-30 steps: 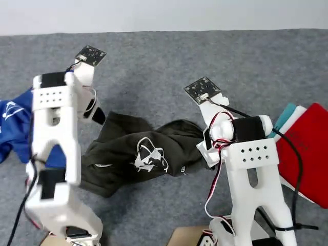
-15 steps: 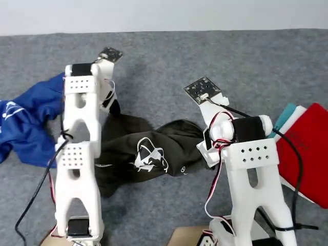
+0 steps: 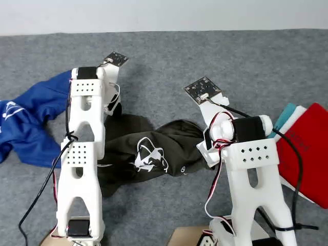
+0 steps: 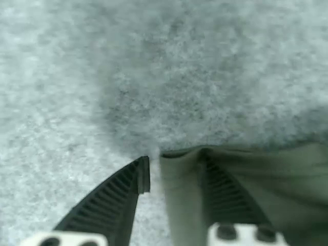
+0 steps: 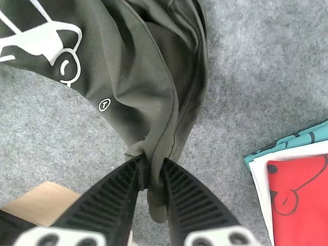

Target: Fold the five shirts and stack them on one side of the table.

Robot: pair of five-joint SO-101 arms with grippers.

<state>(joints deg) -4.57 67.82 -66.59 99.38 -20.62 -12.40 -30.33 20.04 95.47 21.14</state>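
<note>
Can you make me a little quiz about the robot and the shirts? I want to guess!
1. True or false: the right claw is pinching the dark green shirt.
2. What colour is on top of the folded stack? A) red B) yellow C) black
3. Fill in the gap: the crumpled shirt on the other side of the table from the stack is ____.

Key: 1 true; 2 A; 3 blue.
</note>
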